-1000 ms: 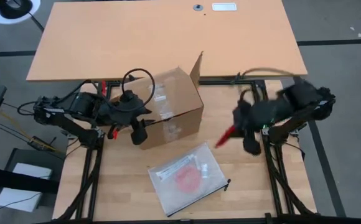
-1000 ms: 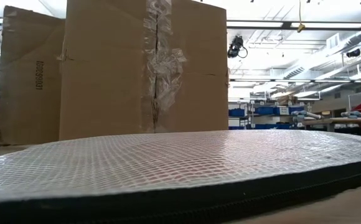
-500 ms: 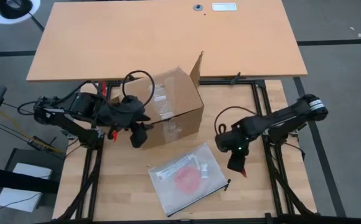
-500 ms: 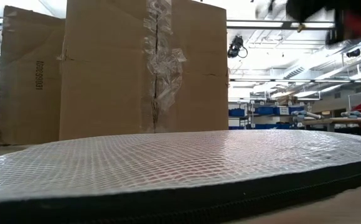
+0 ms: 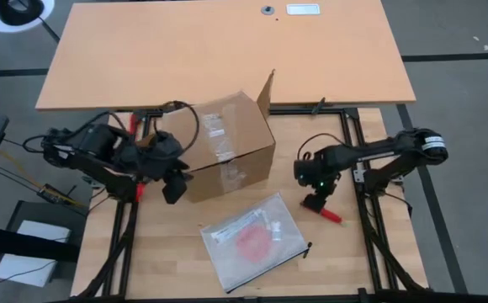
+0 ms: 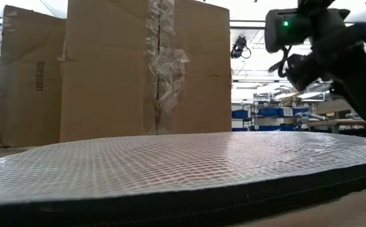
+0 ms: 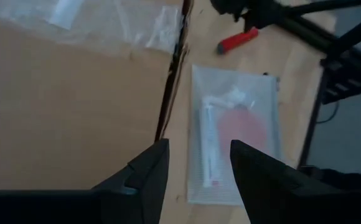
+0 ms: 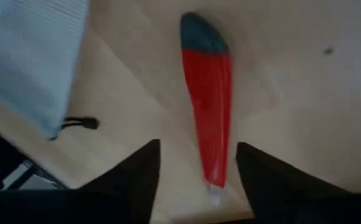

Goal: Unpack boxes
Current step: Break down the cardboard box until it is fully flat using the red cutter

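The brown cardboard box (image 5: 227,147) stands on its bottom at the table's left middle, with torn clear tape on top and one flap (image 5: 267,91) raised. My left gripper (image 5: 175,188) hovers open just off the box's near-left corner; its wrist view looks over the box's edge to the bag and cutter. My right gripper (image 5: 316,200) points down at the table's right, open. The red-handled box cutter (image 8: 208,102) lies flat on the wood between its fingers, which do not visibly touch it. The clear zip bag (image 5: 252,240) with a red item lies near the front.
A large tan board (image 5: 227,50) covers the table's far half. In the low view the bag (image 6: 170,164) fills the foreground, the box (image 6: 145,69) stands behind it, and my right gripper (image 6: 353,75) is at the upper right. Bare wood shows between bag and cutter (image 5: 329,215).
My right gripper has come down fast from high over the table's right side toward the near edge, turning as it sank. The red cutter it carried in the air now lies on the table under it. My left gripper has drawn slightly toward the table's left edge, off the box, and rolled.
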Tool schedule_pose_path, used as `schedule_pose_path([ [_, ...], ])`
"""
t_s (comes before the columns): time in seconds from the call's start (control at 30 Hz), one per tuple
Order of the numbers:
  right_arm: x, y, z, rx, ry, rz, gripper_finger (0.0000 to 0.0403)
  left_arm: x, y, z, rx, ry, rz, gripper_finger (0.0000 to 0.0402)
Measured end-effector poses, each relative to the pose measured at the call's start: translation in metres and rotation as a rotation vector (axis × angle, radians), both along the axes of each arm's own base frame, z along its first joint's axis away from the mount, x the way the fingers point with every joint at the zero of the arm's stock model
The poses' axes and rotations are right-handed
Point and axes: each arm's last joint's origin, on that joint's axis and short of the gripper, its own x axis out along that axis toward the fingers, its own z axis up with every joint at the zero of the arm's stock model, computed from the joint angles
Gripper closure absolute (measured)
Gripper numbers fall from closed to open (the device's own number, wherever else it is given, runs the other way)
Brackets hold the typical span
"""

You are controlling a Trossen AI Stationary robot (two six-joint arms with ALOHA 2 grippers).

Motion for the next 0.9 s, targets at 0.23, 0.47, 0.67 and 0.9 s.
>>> schedule_pose_path([
  [0.23,-0.009,-0.02,0.068,-0.053,-0.345,0.087,0.0126,-0.028,-0.003,0.014,-0.075,0.041,0.042,0.0229],
  [0.47,-0.004,-0.032,0.116,-0.43,-0.818,0.12,0.0132,-0.032,-0.032,-0.013,-0.06,0.127,-0.001,0.0232],
  [0.67,0.007,-0.037,0.127,-0.618,-0.95,0.176,0.0144,-0.036,-0.056,-0.053,-0.053,0.256,0.012,0.0232],
  [0.9,0.029,-0.043,0.113,-0.7,-0.913,0.267,0.0124,-0.035,-0.064,-0.101,0.076,0.334,0.079,0.0232],
])
